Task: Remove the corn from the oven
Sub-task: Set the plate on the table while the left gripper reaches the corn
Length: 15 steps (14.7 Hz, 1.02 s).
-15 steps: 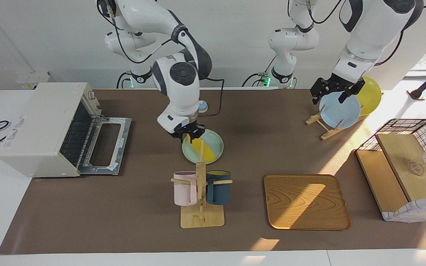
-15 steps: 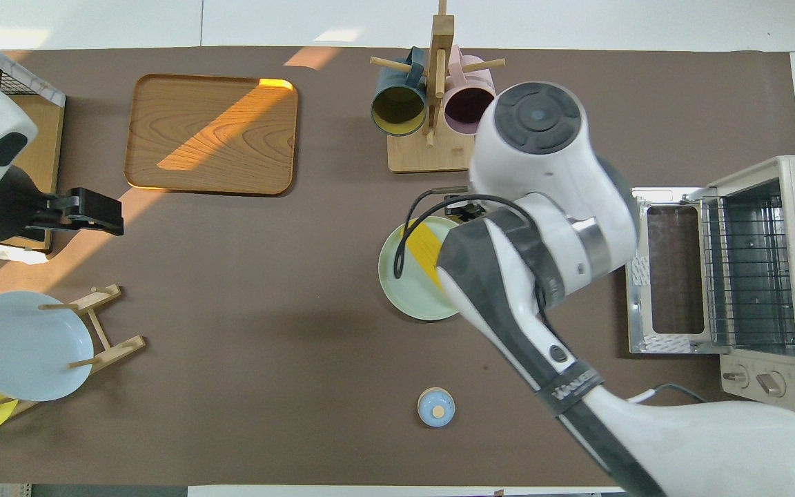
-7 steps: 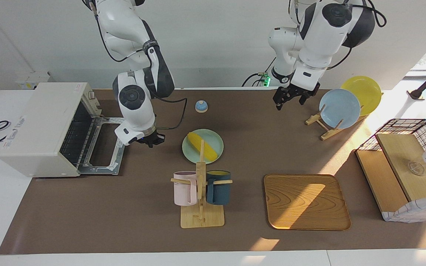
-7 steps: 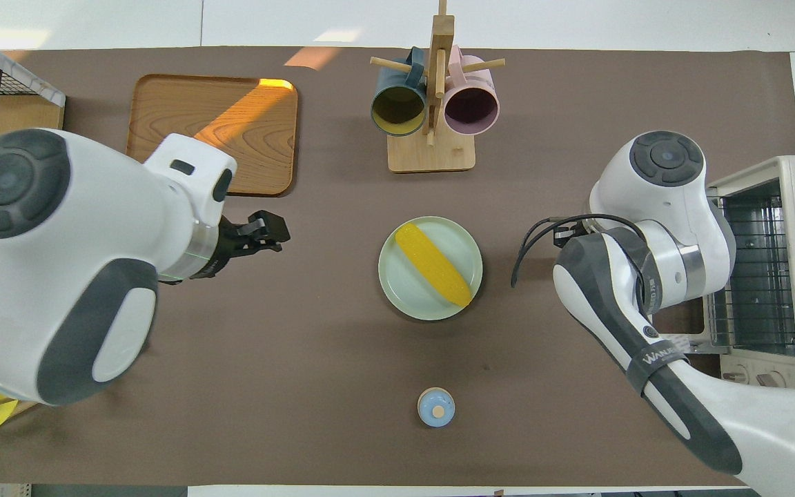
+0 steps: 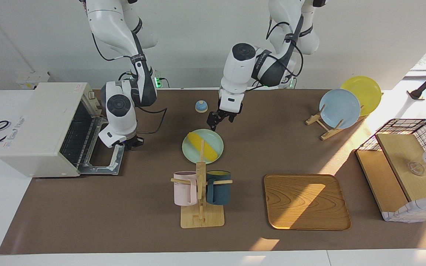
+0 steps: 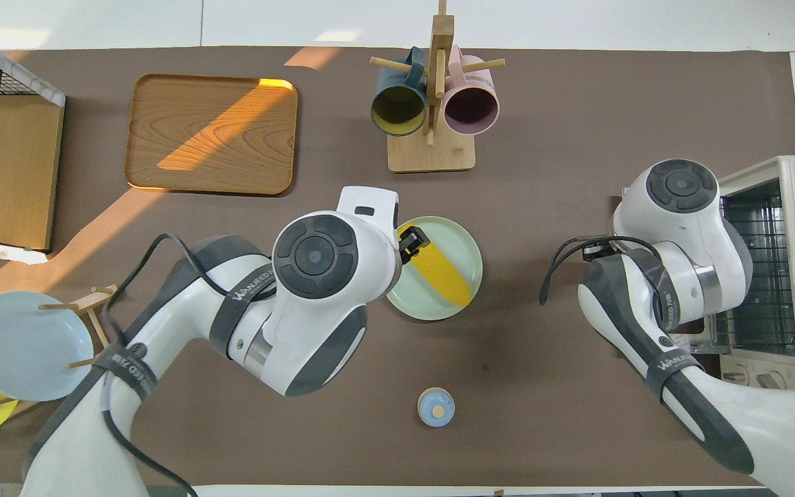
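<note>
The yellow corn (image 5: 194, 140) lies on a pale green plate (image 5: 213, 138) in the middle of the table, outside the oven; it also shows in the overhead view (image 6: 442, 273). The white oven (image 5: 43, 122) stands at the right arm's end with its door (image 5: 104, 149) dropped open and its rack bare. My right gripper (image 5: 132, 142) hangs low at the open door's corner, away from the corn. My left gripper (image 5: 215, 121) is well above the plate's rim, over the corn's end in the overhead view (image 6: 413, 241).
A mug rack (image 5: 202, 192) with a pink and a dark blue mug stands farther from the robots than the plate. A wooden tray (image 5: 306, 201), a small blue bell (image 5: 201, 106), a plate rack (image 5: 340, 107) and a wire basket shelf (image 5: 405, 166) are also on the table.
My right gripper left the corn on the plate and moved to the oven door. My left arm swung from the plate rack across to the plate with the corn.
</note>
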### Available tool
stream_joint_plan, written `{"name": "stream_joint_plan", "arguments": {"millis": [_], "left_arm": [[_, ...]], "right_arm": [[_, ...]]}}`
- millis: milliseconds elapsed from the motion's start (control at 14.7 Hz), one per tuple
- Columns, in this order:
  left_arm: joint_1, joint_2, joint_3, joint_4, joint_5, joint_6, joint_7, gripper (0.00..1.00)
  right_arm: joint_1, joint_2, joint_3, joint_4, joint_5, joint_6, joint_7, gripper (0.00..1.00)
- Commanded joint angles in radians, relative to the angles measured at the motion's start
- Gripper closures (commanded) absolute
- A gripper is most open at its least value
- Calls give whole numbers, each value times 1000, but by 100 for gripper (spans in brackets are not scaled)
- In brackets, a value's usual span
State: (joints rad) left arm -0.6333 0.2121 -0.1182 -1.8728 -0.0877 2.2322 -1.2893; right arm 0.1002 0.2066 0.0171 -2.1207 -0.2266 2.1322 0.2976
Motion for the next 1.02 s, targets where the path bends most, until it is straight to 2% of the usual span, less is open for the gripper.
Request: {"name": "stream_joint_plan", "arguments": {"millis": [0,341,681,817,953], "left_arm": [[-69,174,25,140,11,35,-183,0],[-94,280,25,207,36,86,-289,0],[-92,288,43,204,45,98,-312,0],[-92,290,49,202,54,98,-344,0],[-94,290,51,193,57,99,-376,0]], "right_arm": [[-19,-7,14,-22,-25,20,-18,100],[-48,-6,14,-22,-26,20,-70,100],[-56,-9,14,-12,-68,-15,-100,100],[-56,-18,14,16,-69,-64,-126,100],[-72,-38,12,91,-69,-180,-201,100]]}}
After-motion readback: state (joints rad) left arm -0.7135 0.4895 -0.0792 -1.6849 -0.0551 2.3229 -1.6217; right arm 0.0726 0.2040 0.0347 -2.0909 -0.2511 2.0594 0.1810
